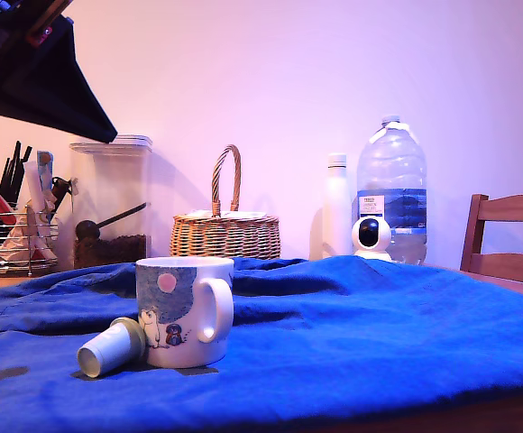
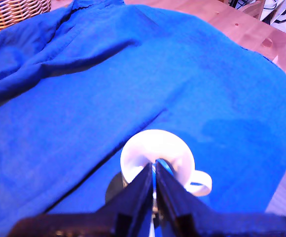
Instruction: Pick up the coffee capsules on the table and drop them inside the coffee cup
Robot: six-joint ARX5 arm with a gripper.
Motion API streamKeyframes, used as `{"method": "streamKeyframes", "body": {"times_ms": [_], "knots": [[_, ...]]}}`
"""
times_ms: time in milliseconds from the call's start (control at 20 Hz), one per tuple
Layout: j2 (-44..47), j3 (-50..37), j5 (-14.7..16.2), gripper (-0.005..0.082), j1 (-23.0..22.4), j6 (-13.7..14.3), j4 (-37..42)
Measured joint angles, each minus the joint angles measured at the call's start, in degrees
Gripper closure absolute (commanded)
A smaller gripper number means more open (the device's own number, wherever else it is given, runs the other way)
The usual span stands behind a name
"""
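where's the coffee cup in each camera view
Exterior view: the coffee cup stands on the blue cloth, low and toward the exterior view's left, a capsule lying against it.
Wrist view: the cup's open mouth shows just beyond the gripper.
Shared landmark: the wicker basket.

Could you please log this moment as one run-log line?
gripper: shut, empty, high above mug | mug: upright on blue cloth | capsule: on its side, against mug | in mug: cannot tell
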Motion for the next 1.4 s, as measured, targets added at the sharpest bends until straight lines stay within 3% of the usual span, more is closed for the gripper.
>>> {"method": "streamKeyframes", "body": {"times_ms": [300,600,850,1150,1250,1400], "knots": [[-1.3,-1.5,0.0,0.0788,0.0,0.1,0.2],[-10.4,-12.7,0.0,0.0788,0.0,-0.2,8.1],[-18.6,-22.6,-1.1,0.0788,0.0,-3.1,14.7],[-22.2,-26.5,-2.7,0.0788,0.0,-5.6,12.3],[-22.2,-26.5,-4.7,0.0788,0.0,-5.7,10.1],[-22.1,-26.5,-5.4,0.0788,0.0,-5.7,8.9]]}}
